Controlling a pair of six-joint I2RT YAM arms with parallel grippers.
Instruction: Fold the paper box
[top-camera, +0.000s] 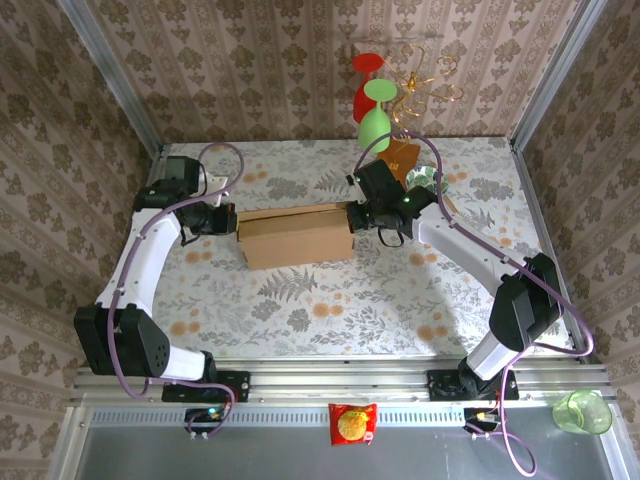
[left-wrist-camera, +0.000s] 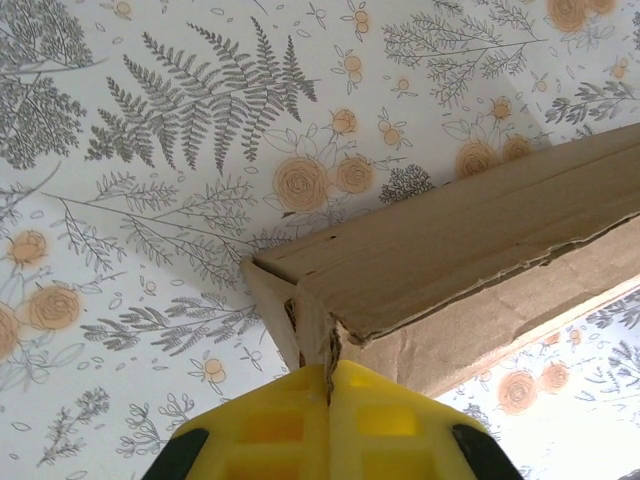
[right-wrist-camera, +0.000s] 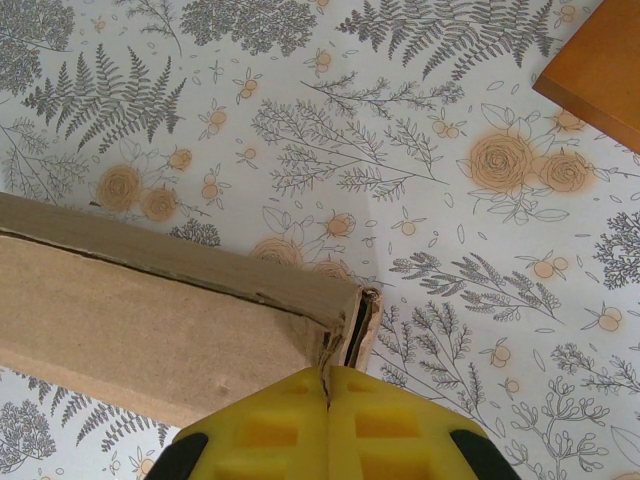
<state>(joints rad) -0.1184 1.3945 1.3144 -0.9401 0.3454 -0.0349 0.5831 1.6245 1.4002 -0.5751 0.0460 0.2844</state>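
Observation:
The paper box (top-camera: 297, 236) is a brown cardboard block lying across the middle of the floral table, held between the two arms. My left gripper (top-camera: 228, 220) is at its left end. In the left wrist view the yellow fingers (left-wrist-camera: 285, 425) are pressed together, with a thin cardboard edge at the box's (left-wrist-camera: 470, 250) corner pinched in the seam. My right gripper (top-camera: 358, 218) is at the right end. There the yellow fingers (right-wrist-camera: 270, 430) are shut on the edge of the box's (right-wrist-camera: 150, 320) end wall, where a doubled flap gapes slightly.
A wire rack (top-camera: 425, 80) with red and green glasses stands at the back, on an orange-brown square base (right-wrist-camera: 600, 70) close behind the right gripper. A green cup (top-camera: 582, 411) and a snack packet (top-camera: 352, 423) lie below the table's front rail.

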